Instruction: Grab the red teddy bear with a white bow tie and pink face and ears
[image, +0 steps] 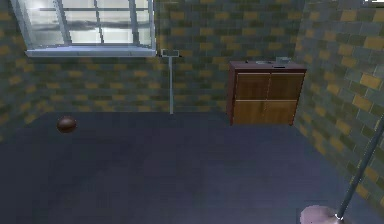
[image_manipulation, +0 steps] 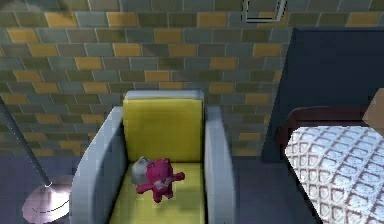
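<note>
A red teddy bear (image_manipulation: 160, 179) with a paler pink face sits on the yellow seat of a grey armchair (image_manipulation: 100, 165) in the arm side view, low and left of the middle. A small grey-white object (image_manipulation: 141, 170) lies just left of the bear in the view on the same cushion.
A floor lamp (image_manipulation: 40, 195) stands left of the armchair; its pole and base (image: 335, 205) also show in the forward view's lower right. A bed (image_manipulation: 335, 165) sits at the arm side view's right. Ahead: a wooden cabinet (image: 266, 93), a window (image: 90, 25), a grey pole (image: 171, 80), a brown ball (image: 67, 124) and bare dark floor.
</note>
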